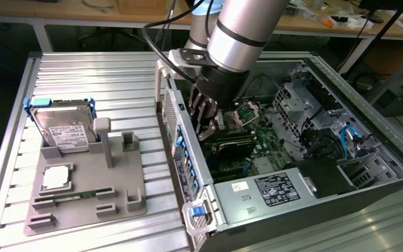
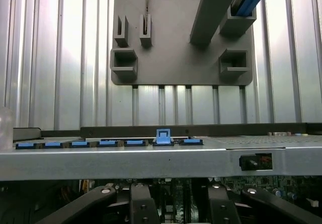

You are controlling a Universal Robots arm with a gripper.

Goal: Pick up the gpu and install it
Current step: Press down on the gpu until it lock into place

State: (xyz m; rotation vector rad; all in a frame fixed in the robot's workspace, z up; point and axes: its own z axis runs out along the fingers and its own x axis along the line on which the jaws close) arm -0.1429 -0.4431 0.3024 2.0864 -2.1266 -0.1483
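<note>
At the lower edge of the exterior view, the power supply (image 1: 278, 189) with its white-and-black label is seen lying in the near corner of the open computer case (image 1: 369, 157), and a blue latch (image 1: 198, 211) is fixed on the case wall beside it. At the lower left, a grey fixture (image 1: 117, 178) is laid on the grooved aluminium table (image 1: 82, 73). A memory stick (image 1: 72, 195) and a processor (image 1: 56, 177) are seated in it, and a hard drive (image 1: 65, 128) is propped upright at its far end.

Farther up, near the centre of the frame, the gripper (image 1: 209, 119) is lowered into the case, just above the green motherboard (image 1: 257, 137). In the wrist view, the fingers (image 2: 143, 206) are seen at the bottom edge, set apart and partly open. Nothing is seen clamped between them, though their tips are cut off by the frame. The gpu cannot be told apart with certainty among the boards beneath the gripper, and it cannot be told whether it is touched.

Beyond the fingers in the wrist view, the silver case wall (image 2: 151, 161) with its row of blue clips (image 2: 162, 136) is crossed, then table, then fixture.

At the top of the exterior view, the arm (image 1: 240, 31) is backed by wooden benches (image 1: 314, 23).
</note>
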